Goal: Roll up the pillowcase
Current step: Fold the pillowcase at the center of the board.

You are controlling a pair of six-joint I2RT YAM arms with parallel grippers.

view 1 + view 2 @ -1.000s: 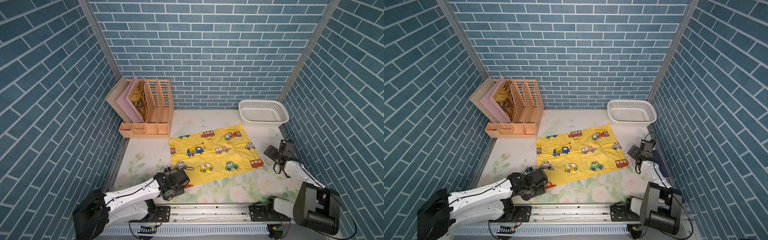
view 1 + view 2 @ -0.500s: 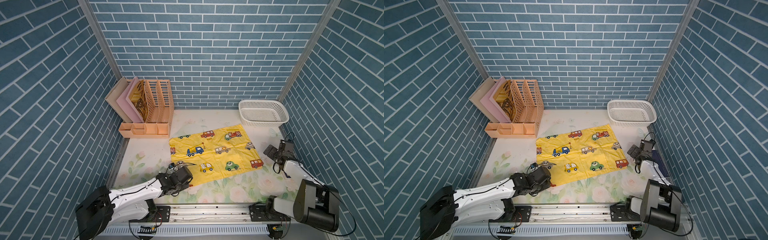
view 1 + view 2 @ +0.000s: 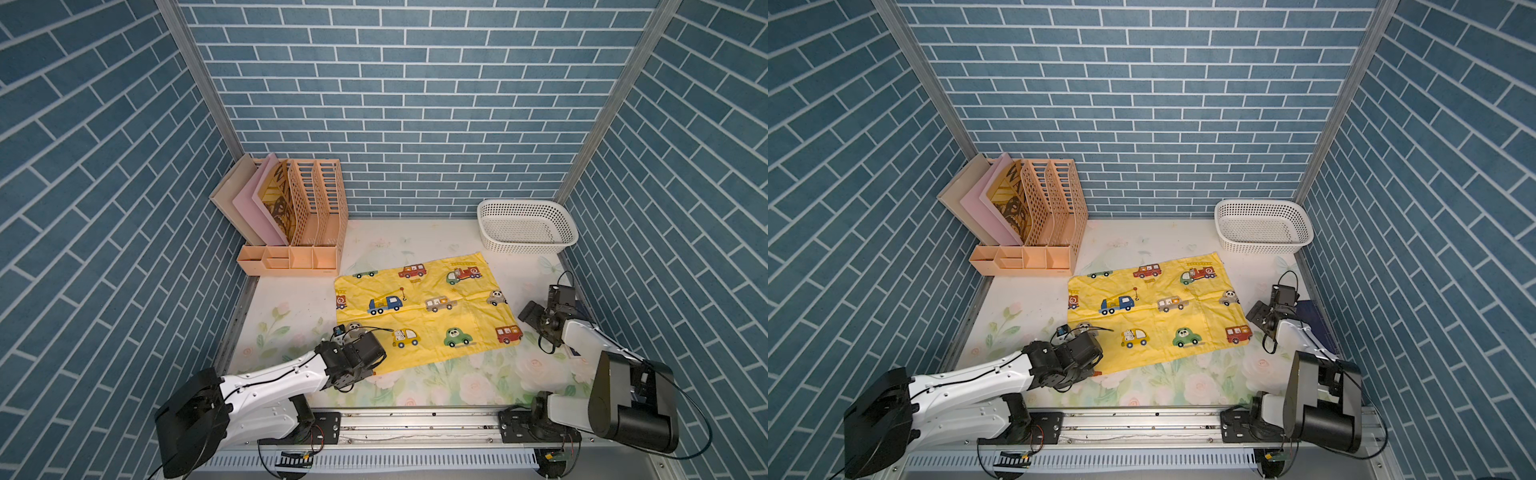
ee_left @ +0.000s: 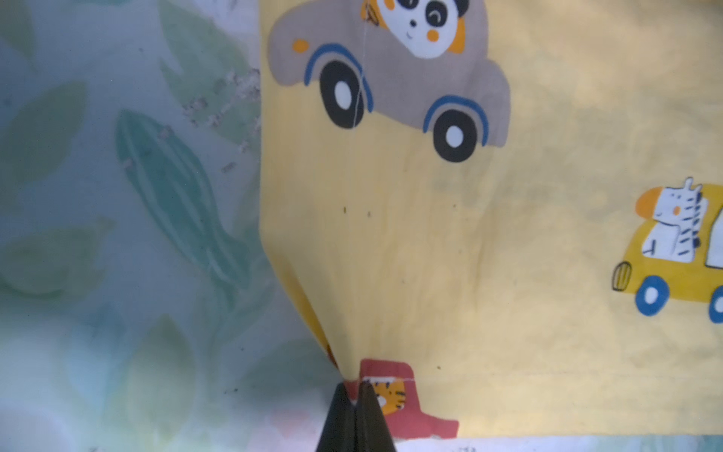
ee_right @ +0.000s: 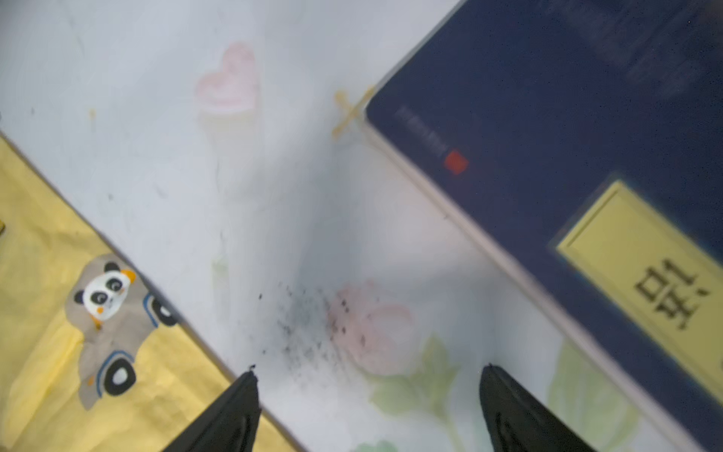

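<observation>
Our left gripper pinches the near-left corner of the pillowcase, which lies spread flat on the floral mat. Our right gripper hangs with jaws wide apart just off the pillowcase's right edge, beside a navy book.

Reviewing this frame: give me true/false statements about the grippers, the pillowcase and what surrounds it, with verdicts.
1. The left gripper is shut on a corner of the pillowcase. True.
2. The right gripper clamps the pillowcase's edge. False: it is open over the mat, beside that edge.
3. The pillowcase is half rolled. False: it lies flat, unrolled.
4. The white basket stands by the back wall, apart from the pillowcase. True.
5. The dark blue book lies on the pillowcase. False: it lies on the mat, apart from it.
</observation>
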